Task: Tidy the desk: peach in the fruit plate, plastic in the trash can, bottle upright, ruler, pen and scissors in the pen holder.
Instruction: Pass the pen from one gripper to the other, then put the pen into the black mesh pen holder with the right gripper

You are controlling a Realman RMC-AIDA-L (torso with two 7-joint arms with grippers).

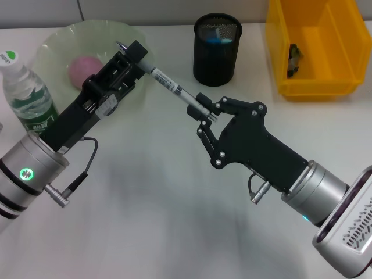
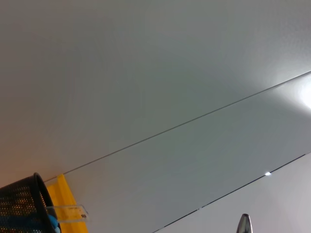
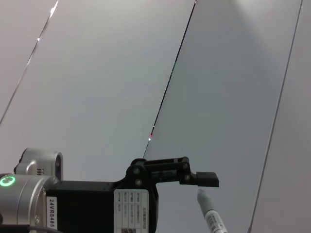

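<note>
A white pen hangs above the desk, held at one end. My left gripper is open at its far end, over the rim of the pale green fruit plate. My right gripper is shut on its near end at mid-desk. The pink peach lies in the plate. A capped clear bottle stands upright at the far left. The black mesh pen holder holds blue items and a clear ruler. The right wrist view shows the left gripper and the pen.
A yellow bin at the back right holds a small crumpled item. The pen holder stands just left of it. Bare white desk lies below and between both arms.
</note>
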